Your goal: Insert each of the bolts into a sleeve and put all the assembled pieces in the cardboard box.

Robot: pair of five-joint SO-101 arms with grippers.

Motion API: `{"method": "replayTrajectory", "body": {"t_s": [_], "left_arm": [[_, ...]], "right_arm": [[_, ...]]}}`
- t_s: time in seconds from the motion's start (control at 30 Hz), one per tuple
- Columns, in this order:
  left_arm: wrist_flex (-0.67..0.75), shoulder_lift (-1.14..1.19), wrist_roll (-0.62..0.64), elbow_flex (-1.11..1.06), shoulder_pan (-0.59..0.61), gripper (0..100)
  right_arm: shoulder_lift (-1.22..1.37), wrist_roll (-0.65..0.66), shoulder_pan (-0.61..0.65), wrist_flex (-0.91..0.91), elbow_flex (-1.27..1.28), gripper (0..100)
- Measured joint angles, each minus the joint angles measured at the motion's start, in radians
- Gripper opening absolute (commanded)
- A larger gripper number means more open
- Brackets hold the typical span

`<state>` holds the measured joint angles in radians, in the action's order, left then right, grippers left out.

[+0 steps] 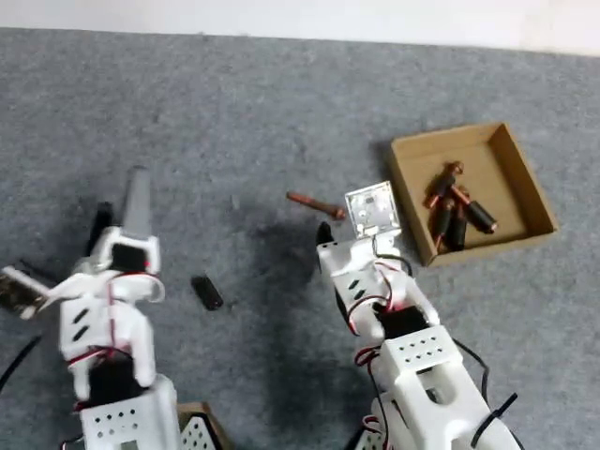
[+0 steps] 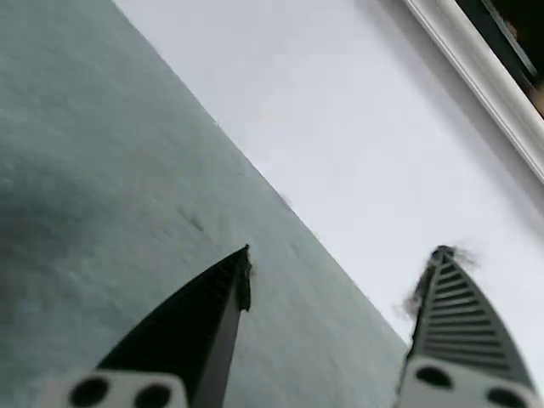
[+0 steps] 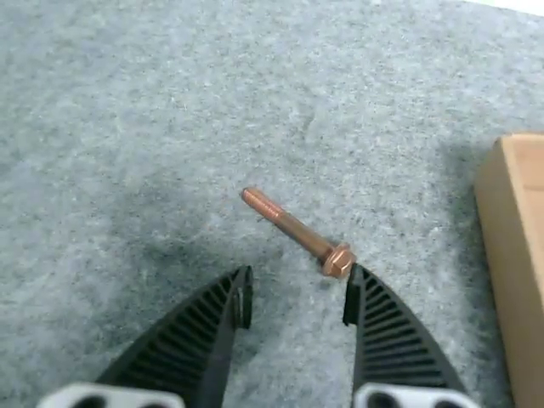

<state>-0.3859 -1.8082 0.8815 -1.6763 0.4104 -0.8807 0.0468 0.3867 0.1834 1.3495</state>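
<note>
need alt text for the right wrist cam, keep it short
A copper-coloured bolt lies on grey carpet just ahead of the open right gripper, its hex head close to one fingertip. The cardboard box stands off to one side.

Grey carpet-like mat (image 1: 234, 112) underneath — pale surface (image 2: 365, 127) beyond its far edge, white moulding (image 2: 476, 81) past that.

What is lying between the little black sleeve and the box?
A copper bolt lies on the carpet between the sleeve and the box, with the open right gripper close to it. The high view shows this.
</note>
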Motion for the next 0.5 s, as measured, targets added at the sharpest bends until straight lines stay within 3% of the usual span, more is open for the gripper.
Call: {"method": "replayTrajectory", "body": {"t_s": [0.3, 0.5], "left_arm": [[-0.144, 0.0, -0.003, 0.0, 0.477, 30], [-0.308, 0.0, -0.21, 0.0, 0.661, 30]], "right_arm": [[0.0, 0.002, 0.0, 0.0, 0.0, 15.9], [0.0, 0.002, 0.005, 0.0, 0.0, 15.9]]}}
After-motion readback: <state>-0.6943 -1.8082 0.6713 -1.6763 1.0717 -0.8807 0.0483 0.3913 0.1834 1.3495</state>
